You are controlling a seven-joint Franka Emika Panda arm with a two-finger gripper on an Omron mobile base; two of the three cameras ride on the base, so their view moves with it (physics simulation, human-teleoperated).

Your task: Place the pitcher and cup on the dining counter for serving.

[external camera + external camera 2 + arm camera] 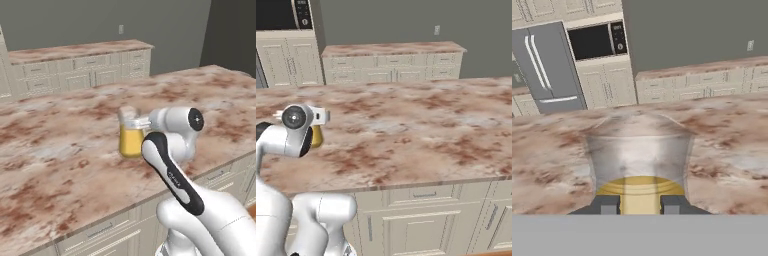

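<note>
Clear glass pitcher w/ orange-yellow liquid [131,134] standing upright on broad reddish-brown & cream marbled stone dining counter [60,150], towards its near edge, at approx 9 o'clock from white arm's wrist in left base view. Two-finger gripper [640,204] pinching pitcher's upper body: dark fingertips [607,204] pressed against glass on both sides in hand view, liquid line between them. Spout and clear neck above, toward 12 o'clock of hand view. In right base view only a sliver of yellow [317,136] peeking at 3 o'clock of wrist joint, prob. same pitcher. Base seems to touch slab, though contact line hidden by arm. Beyond counter: cream panelled cabinets w/ narrower marble top [391,48] at 12 o'clock; grey fridge [547,70] and black built-in microwave [594,41] at 10–11 o'clock in hand view.
</note>
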